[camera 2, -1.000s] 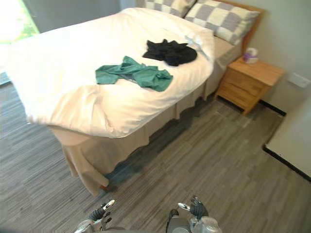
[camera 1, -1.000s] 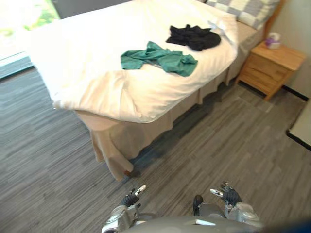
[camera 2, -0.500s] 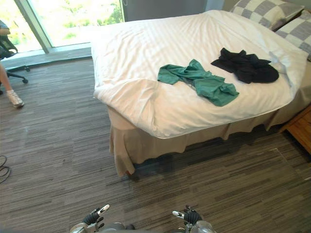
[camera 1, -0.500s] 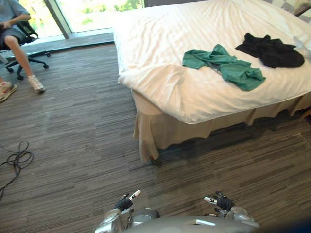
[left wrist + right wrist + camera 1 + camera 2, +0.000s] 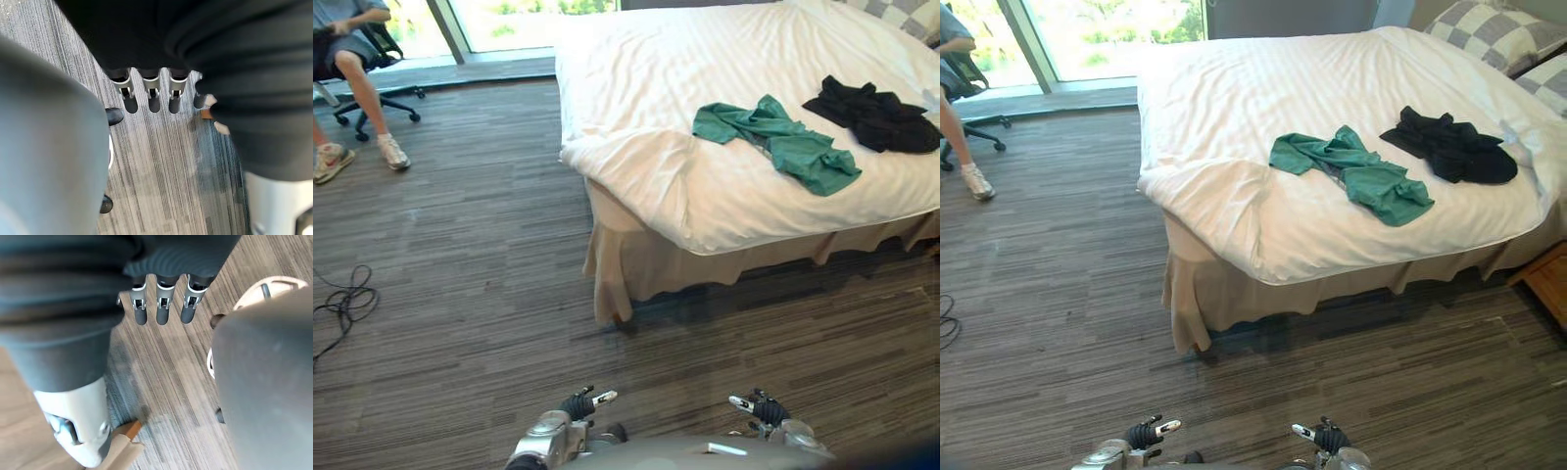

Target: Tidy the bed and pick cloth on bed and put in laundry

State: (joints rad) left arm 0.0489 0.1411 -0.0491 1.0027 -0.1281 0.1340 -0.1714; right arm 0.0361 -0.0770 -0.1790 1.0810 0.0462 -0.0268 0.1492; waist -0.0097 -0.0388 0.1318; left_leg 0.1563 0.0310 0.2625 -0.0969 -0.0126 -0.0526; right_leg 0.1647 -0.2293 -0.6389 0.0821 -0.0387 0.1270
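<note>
A crumpled green cloth (image 5: 778,142) lies on the white duvet (image 5: 646,78) near the bed's near side. A black cloth (image 5: 873,113) lies bunched beyond it, toward the pillows (image 5: 1489,29). Both hands hang low at my sides, far from the bed and over the wood-grain floor. The left hand (image 5: 573,406) and the right hand (image 5: 759,409) are open and hold nothing. In the wrist views the left hand's fingers (image 5: 149,93) and the right hand's fingers (image 5: 164,308) point straight down at the floor.
The bed's near corner (image 5: 607,294) with its beige skirt stands about a step ahead of me. A person sits on a wheeled office chair (image 5: 372,93) at the far left by the window. A wooden nightstand (image 5: 1549,284) shows at the right edge.
The camera has swung left, so the bed now sits to the right and the person's chair has come into view. The cloths lie as before. Both hands stay low.
</note>
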